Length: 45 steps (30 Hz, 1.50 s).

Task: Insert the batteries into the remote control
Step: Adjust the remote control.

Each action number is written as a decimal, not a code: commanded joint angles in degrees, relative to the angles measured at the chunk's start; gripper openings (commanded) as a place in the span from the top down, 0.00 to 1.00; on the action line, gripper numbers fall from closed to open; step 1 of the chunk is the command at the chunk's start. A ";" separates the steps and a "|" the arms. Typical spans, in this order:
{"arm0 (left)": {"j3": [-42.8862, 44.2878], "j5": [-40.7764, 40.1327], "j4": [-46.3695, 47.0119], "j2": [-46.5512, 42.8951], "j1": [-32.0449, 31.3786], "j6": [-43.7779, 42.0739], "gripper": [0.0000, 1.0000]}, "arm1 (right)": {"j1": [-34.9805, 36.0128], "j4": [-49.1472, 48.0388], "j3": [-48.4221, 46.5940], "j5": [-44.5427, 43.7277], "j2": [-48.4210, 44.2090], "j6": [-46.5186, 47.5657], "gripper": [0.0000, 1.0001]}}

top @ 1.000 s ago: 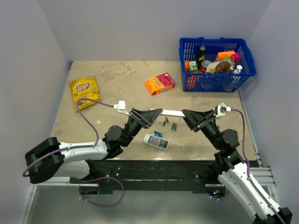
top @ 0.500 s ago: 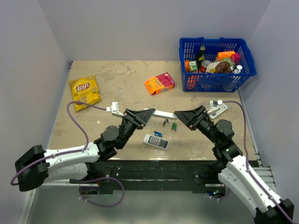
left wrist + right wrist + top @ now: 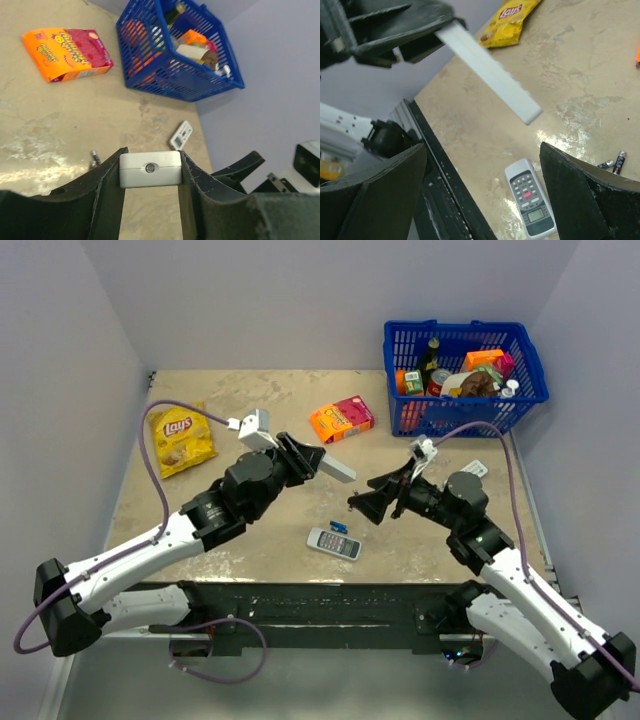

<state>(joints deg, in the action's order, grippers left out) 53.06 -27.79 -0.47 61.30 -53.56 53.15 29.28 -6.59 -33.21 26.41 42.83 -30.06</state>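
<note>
Beige mottled surface (image 3: 250,410) between pale walls carries a blue basket (image 3: 450,418) of groceries in its far right corner, a yellow chip bag (image 3: 182,437) near the far left corner and an orange-pink box (image 3: 342,419) toward the far edge. Above the middle, the left fingers (image 3: 107,185) clamp one end of the slim white remote control (image 3: 490,72), held off the surface, while the right fingers (image 3: 385,195) gape wide, holding nothing. Closer to the near edge lie a grey button remote (image 3: 531,205) and the two dark batteries (image 3: 620,161), side by side.
</note>
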 commanded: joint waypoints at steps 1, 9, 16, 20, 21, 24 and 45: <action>5.12 8.88 -8.40 2.51 2.41 -6.47 1.00 | 4.11 -4.04 -2.73 0.48 1.72 11.15 0.02; 8.55 15.13 -11.04 4.36 2.50 -9.29 1.00 | 6.84 -5.80 -3.09 -1.63 7.26 18.45 0.02; 10.13 16.36 -12.80 4.27 2.67 -10.60 1.00 | 7.90 -9.31 -1.77 -2.51 9.82 21.19 0.04; 11.01 17.42 -12.89 4.88 2.76 -10.96 1.00 | 8.51 -10.99 -1.42 -0.84 12.10 21.63 0.18; 11.54 17.94 -12.98 5.06 2.76 -10.96 1.00 | 8.60 -10.99 -1.42 -0.66 12.89 21.89 0.20; 12.07 18.65 -13.15 5.50 2.76 -11.22 1.00 | 9.39 -11.60 -0.89 0.13 13.86 22.15 0.28; 3.46 19.78 -4.64 -5.30 8.19 -17.45 0.19 | 10.01 -26.36 3.60 6.80 13.86 1.96 1.00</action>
<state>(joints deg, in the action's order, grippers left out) 59.55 -8.73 -12.40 62.57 -48.73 40.66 39.46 -24.14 -29.74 28.91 56.58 -18.22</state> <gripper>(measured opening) 0.697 0.255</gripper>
